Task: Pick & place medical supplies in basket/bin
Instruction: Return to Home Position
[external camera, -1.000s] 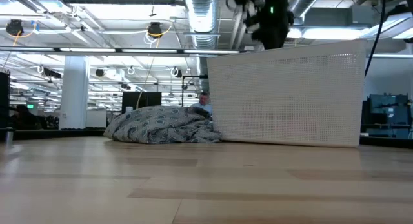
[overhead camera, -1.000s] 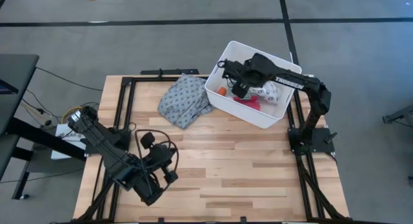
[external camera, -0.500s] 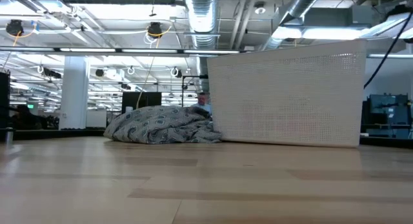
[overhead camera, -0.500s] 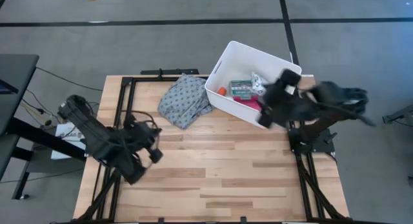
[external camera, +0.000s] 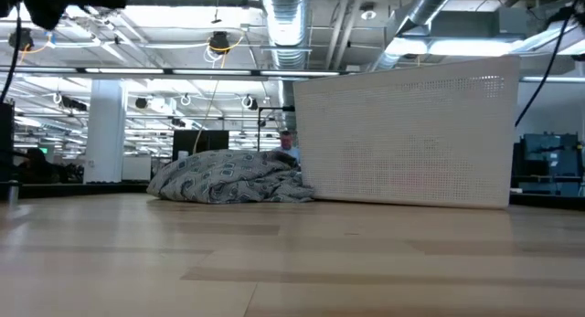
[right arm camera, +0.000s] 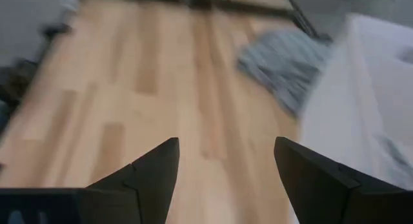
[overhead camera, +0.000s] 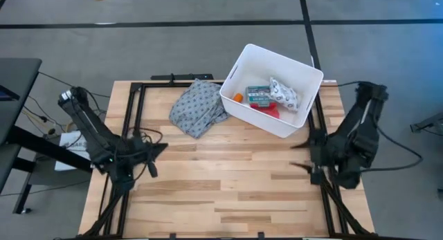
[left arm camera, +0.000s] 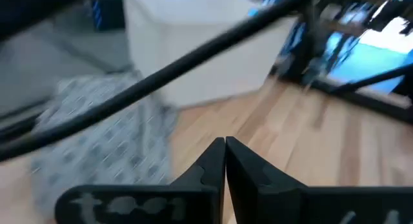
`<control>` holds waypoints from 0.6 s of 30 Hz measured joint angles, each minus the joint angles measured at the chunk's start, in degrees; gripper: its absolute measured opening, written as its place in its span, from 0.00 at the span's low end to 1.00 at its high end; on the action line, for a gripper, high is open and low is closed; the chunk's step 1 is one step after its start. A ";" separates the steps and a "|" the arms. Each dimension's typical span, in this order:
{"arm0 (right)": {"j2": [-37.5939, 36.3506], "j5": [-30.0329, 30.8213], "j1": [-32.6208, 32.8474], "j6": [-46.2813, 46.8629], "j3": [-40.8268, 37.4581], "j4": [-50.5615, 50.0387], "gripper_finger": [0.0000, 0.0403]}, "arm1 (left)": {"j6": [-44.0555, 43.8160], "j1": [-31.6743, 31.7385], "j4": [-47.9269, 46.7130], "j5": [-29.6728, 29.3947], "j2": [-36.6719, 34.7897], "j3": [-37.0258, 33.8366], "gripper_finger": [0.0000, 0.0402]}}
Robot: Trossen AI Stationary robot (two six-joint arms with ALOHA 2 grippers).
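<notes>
The job looks done: the green first-aid box (overhead camera: 257,95), white patterned pack (overhead camera: 284,93) and orange tube (overhead camera: 238,97) lie in the white bin (overhead camera: 259,121), the left gripper (left arm camera: 224,143) pinched together empty, the right gripper (right arm camera: 226,148) spread wide, both at the sides of the table (overhead camera: 228,181)

Grey floor (overhead camera: 173,53) with black lines; silver ceiling ducts (external camera: 285,20), hanging lamps (external camera: 219,41).

My high cam looks straight down on the whole table (overhead camera: 228,185); low cam sits at tabletop height, level; wrist cams face forward, close; all four share white bin (overhead camera: 285,59) and dotted cloth (overhead camera: 199,107).
</notes>
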 joint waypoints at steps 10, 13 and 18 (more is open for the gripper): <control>-7.83 3.45 6.20 -23.95 -27.52 55.79 0.62 | 37.43 3.40 46.58 9.95 -8.95 -13.02 0.00; -7.89 -7.10 4.23 -31.14 -28.92 64.93 0.62 | 56.47 5.94 62.55 21.76 -11.05 -13.01 0.00; -8.56 -23.65 0.19 -46.54 -29.12 74.61 0.62 | 77.31 10.52 76.25 42.10 -14.89 -12.89 0.00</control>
